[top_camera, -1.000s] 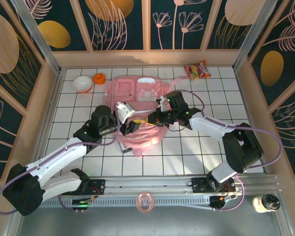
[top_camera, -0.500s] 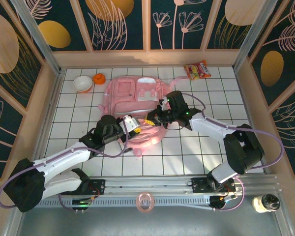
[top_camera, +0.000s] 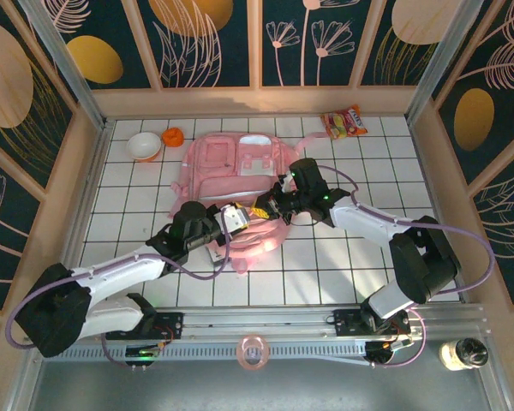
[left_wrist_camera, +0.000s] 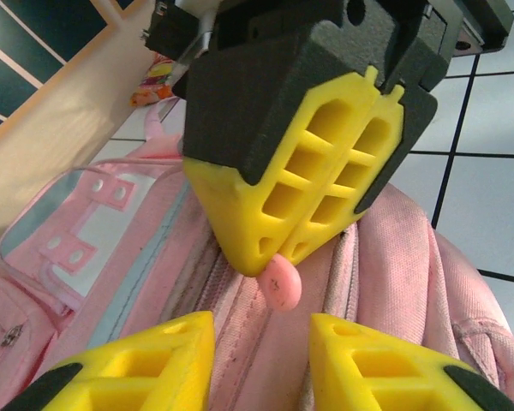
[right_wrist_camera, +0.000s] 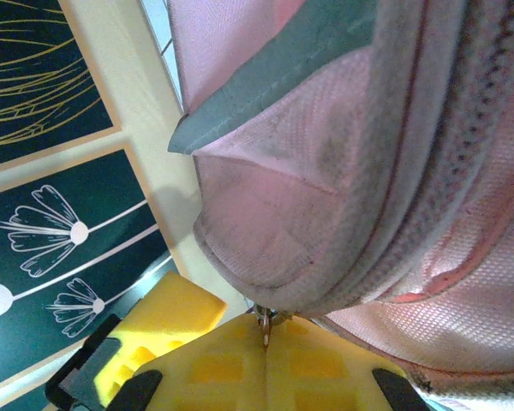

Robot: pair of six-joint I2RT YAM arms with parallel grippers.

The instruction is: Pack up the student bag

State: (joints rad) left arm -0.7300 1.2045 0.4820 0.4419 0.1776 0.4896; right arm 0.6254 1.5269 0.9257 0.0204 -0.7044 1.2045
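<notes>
Tabletop bears student bag; up close, right gripper (pinching zipper-pull).

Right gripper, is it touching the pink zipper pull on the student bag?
Touching. In the left wrist view the right gripper is shut on the pink zipper pull, whose tab pokes out just below its fingertips.

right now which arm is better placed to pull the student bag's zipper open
Right, most likely. The right claw is already shut on the pink zipper pull of the student bag. The left claw is open just short of it, gripping nothing.
</notes>
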